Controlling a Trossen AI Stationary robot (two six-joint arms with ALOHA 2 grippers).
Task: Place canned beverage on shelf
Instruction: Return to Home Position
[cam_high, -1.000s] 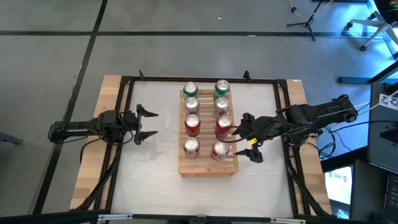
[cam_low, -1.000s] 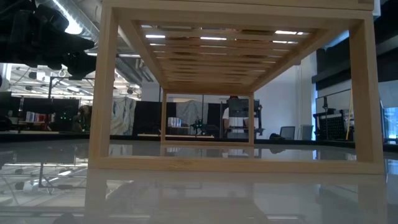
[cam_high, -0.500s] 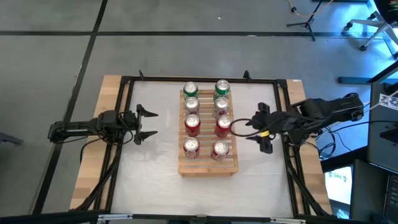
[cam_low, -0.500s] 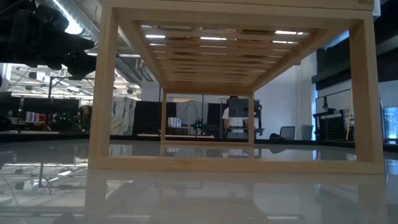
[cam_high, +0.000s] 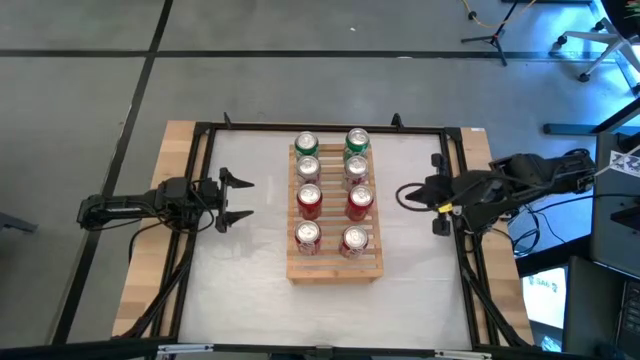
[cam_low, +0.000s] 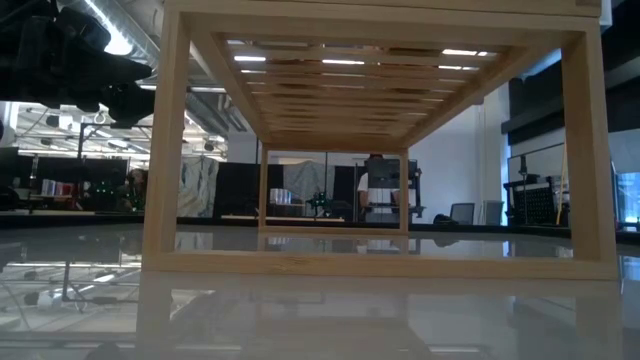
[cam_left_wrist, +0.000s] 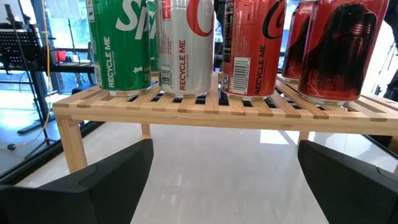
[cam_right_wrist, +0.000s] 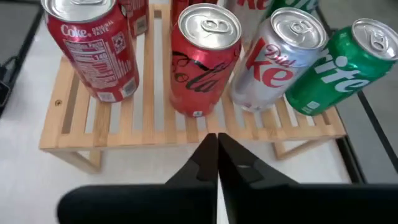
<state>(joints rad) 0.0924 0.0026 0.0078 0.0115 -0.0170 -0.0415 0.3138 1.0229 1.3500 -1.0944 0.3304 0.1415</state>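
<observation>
Two hands, both empty, show on my screens. My right hand (cam_right_wrist: 217, 140) has its fingers pressed together on nothing. In the high view it sits off the right side of the shelf (cam_high: 335, 270), near the right edge of the desk (cam_high: 250, 290) and apart from everything on the slats. Its wrist camera looks down from above, so I judge it to be raised. My left hand (cam_high: 238, 198) waits at the left side of the desk with its fingers spread, pointing at the shelf and well apart from it.

The shelf stands mid-desk. Eight cans (cam_high: 309, 201) stand upright on it in two lines of four, paired across: white and red at one end, then red, then silver, with green at the other end. I see no can left on the desk itself.

By my reading the placing is done and the step in hand is taking the right arm home. The next move calls for drawing that arm away from the shelf and keeping the hand high enough to miss the nearest red cans. Then I fold it to rest as the left arm already sits.
</observation>
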